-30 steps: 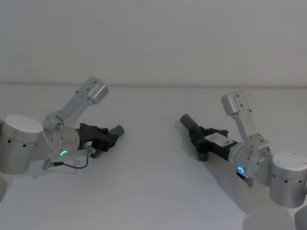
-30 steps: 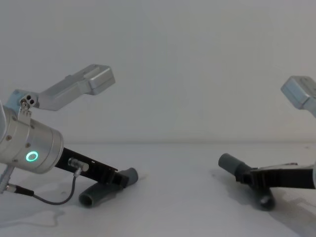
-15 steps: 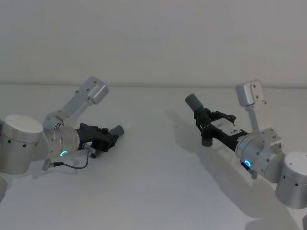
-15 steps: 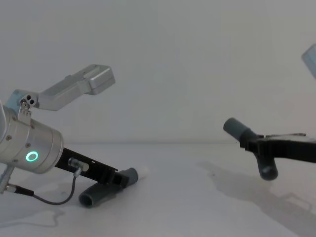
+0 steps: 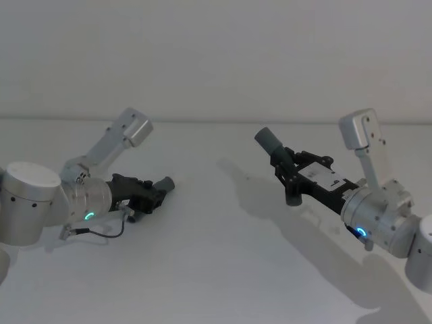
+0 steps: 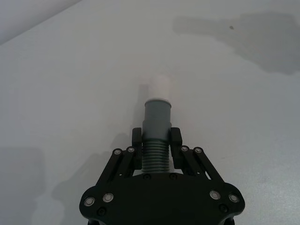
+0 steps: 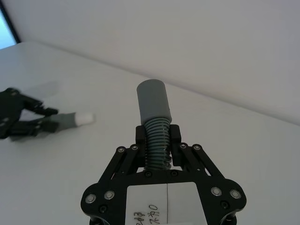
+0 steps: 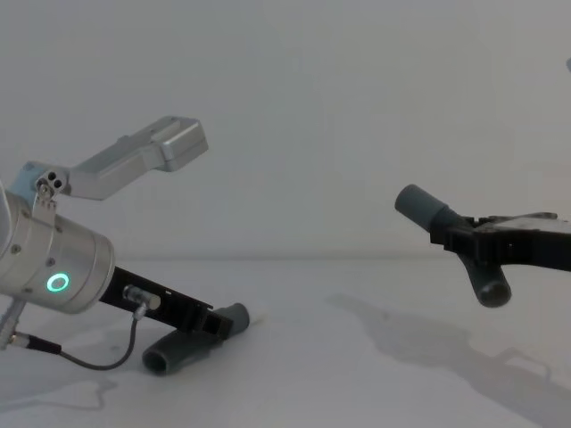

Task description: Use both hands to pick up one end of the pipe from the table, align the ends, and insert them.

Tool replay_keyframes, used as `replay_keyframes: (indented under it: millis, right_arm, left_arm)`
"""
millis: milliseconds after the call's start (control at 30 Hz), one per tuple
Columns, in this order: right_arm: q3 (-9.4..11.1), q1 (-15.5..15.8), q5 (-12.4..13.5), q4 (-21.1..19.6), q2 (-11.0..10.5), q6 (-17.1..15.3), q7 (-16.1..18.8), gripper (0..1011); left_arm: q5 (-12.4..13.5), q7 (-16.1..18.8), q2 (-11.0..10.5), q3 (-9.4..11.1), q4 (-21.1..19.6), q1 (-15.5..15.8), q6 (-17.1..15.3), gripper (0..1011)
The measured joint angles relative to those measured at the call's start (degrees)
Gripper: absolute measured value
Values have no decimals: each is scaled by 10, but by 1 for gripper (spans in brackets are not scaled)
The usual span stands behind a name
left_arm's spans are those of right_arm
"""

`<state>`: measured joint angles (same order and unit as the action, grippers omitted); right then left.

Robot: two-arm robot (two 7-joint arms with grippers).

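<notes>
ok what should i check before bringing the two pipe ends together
1. Left gripper shut on white-tipped piece: ok.
2. Right gripper shut on wide-cuff piece: ok.
3. Wide-cuff piece off the table: ok.
4. White-tipped piece off the table: not ok, its back end rests on it.
5. White tip lined up with wide cuff: not ok, far apart.
6. Inside of wide cuff clear: cannot tell.

Count: 2 pipe pieces, the left pipe piece point(image 5: 164, 183) and the right pipe piece point(image 5: 270, 142). 2 grippers, the left gripper point(image 5: 156, 193) and the right gripper point(image 5: 286, 177). 1 white tip point(image 6: 161, 86), 1 plain grey cuff point(image 7: 152, 101). 1 table point(image 5: 202, 270).
</notes>
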<state>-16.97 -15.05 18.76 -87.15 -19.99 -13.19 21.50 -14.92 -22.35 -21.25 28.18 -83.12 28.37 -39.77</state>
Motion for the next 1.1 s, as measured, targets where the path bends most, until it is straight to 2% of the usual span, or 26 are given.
replay_keyframes:
  millis: [433, 667, 867, 1100]
  right_arm:
    - [-24, 7, 6, -22, -59, 21, 86, 284]
    - [-37, 7, 10, -29, -88, 36, 134, 284]
    - [-48, 7, 14, -33, -113, 54, 176, 284]
    - [-54, 6, 20, -34, -129, 73, 202, 284]
  left_arm:
    - [8, -8, -6, 6, -3, 2, 9, 342]
    - [16, -23, -17, 13, -11, 6, 24, 342]
    - [23, -49, -33, 21, -20, 12, 51, 342]
    - [24, -85, -54, 29, -28, 19, 91, 342]
